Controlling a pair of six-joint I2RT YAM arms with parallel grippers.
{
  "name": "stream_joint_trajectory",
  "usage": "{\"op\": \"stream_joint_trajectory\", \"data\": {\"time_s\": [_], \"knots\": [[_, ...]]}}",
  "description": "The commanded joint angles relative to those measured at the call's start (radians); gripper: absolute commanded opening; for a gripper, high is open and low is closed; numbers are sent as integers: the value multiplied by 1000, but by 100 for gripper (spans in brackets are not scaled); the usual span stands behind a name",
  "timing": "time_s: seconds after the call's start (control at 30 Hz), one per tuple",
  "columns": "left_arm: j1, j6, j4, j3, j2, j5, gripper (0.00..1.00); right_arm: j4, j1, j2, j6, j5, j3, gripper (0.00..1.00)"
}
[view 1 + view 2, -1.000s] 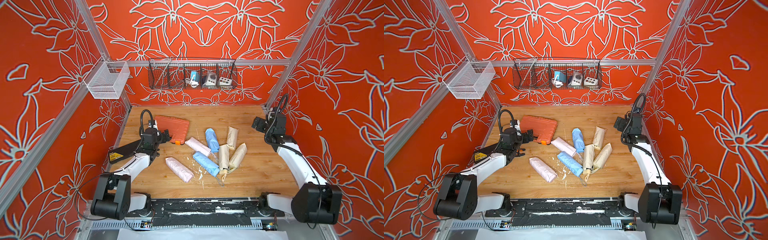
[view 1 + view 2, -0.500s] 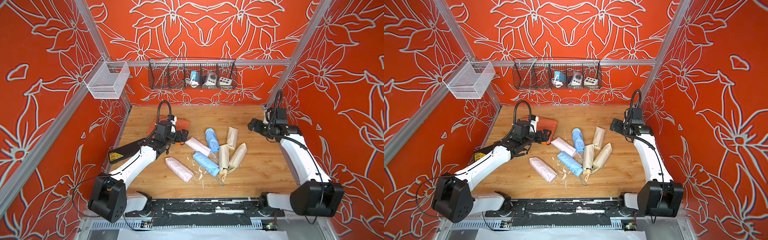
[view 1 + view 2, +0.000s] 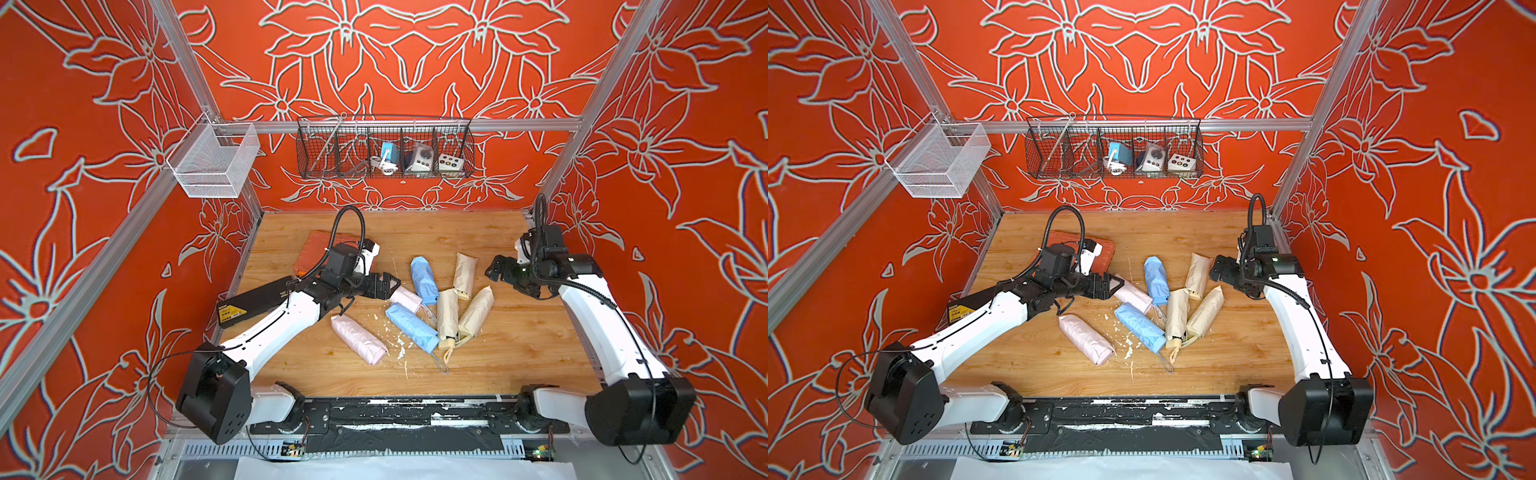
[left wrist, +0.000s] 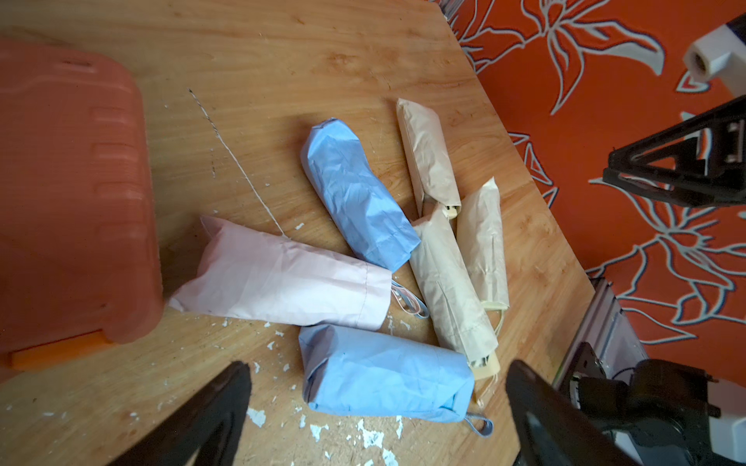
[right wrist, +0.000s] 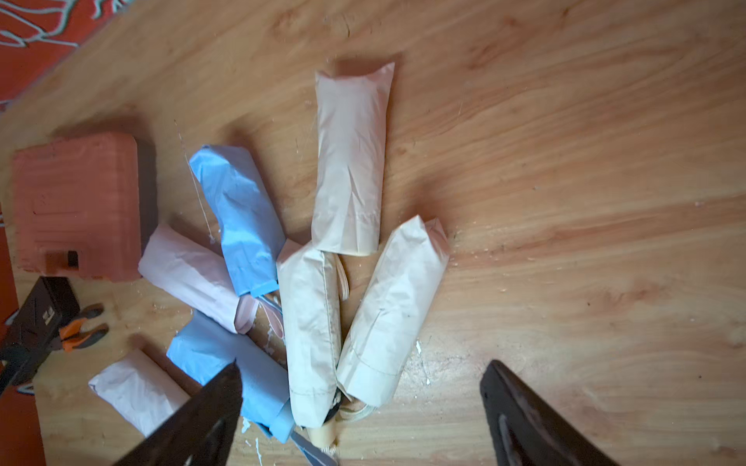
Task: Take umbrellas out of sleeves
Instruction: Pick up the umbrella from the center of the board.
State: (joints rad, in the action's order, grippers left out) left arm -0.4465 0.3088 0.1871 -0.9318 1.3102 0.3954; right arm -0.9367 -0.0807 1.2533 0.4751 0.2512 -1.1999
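Several sleeved umbrellas lie in a pile mid-table, only handles and wrist loops showing. A pink sleeve (image 3: 359, 338) lies nearest the front, with blue sleeves (image 3: 411, 326) (image 3: 424, 278) and cream sleeves (image 3: 464, 270) (image 3: 476, 311) fanned to its right. My left gripper (image 3: 390, 286) hovers open over a second pink sleeve (image 4: 282, 278). In the left wrist view a blue sleeve (image 4: 383, 375) lies between its fingers (image 4: 226, 411), untouched. My right gripper (image 3: 496, 270) is open just right of the pile. In the right wrist view cream sleeves (image 5: 311, 331) (image 5: 395, 310) lie ahead of it.
An orange tool case (image 3: 320, 253) lies behind my left wrist. A black box with a yellow label (image 3: 253, 303) and pliers (image 5: 80, 327) sit at the left edge. A dark wire basket (image 3: 384, 149) and a white mesh basket (image 3: 214, 160) hang on the walls. White flakes (image 3: 399, 349) litter the wood.
My left arm swung right from beside the tool case to the pile's left side. My right arm came forward and left from the back right corner toward the cream sleeves.
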Motion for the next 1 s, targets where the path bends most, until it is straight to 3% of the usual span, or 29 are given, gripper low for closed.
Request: {"op": "stream_joint_trajectory", "data": {"time_s": [0.0, 0.27, 0.8, 0.97], "knots": [[-5, 7, 35, 23, -33, 57, 97, -75, -32, -17, 30, -18, 22, 94], [-5, 47, -9, 125, -60, 104, 97, -73, -103, -15, 61, -32, 78, 94], [-6, 74, -26, 155, -32, 148, 97, -1, -107, 66, 62, -22, 141, 94], [-6, 84, -54, 169, -31, 146, 97, -18, -107, 129, 43, -31, 97, 94]]}}
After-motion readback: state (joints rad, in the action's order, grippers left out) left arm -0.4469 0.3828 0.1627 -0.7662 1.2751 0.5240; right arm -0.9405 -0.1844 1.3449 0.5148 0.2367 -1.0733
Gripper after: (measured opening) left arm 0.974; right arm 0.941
